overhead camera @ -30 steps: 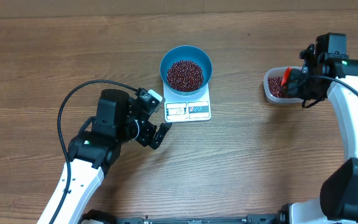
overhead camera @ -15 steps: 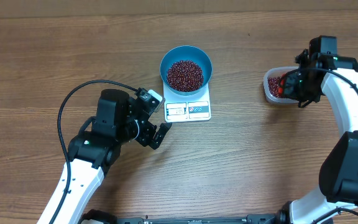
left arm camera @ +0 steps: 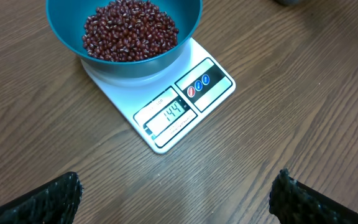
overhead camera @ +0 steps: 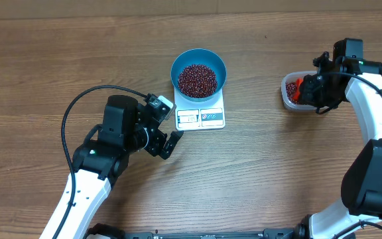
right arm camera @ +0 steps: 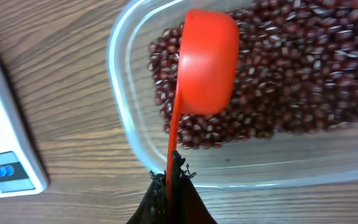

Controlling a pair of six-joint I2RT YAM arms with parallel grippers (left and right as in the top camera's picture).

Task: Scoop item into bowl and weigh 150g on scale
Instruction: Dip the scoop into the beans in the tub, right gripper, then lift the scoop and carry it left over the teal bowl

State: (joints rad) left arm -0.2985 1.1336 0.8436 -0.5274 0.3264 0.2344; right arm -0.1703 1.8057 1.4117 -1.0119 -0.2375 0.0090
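Observation:
The blue bowl [overhead camera: 198, 72] [left arm camera: 123, 34] stands on the white scale [overhead camera: 201, 113] [left arm camera: 166, 99], holding a heap of dark red beans [overhead camera: 197, 79] [left arm camera: 129, 31]. The display reads 144. My left gripper [overhead camera: 166, 133] [left arm camera: 176, 202] hovers open just front-left of the scale, with only bare table between its fingers. My right gripper [overhead camera: 310, 89] [right arm camera: 171, 180] is shut on the thin handle of an orange scoop [overhead camera: 298, 88] [right arm camera: 207, 59]. The scoop's back faces the camera, over the beans [right arm camera: 278, 81] in the clear container [overhead camera: 296, 93] [right arm camera: 126, 124].
A black cable [overhead camera: 78, 109] loops from the left arm over the table. The left arm's body [overhead camera: 105, 153] fills the front left. The scale's corner [right arm camera: 5, 155] shows at the left of the right wrist view.
The right arm shifted slightly, tilting the scoop over the container's beans. The left arm, bowl and scale have not moved.

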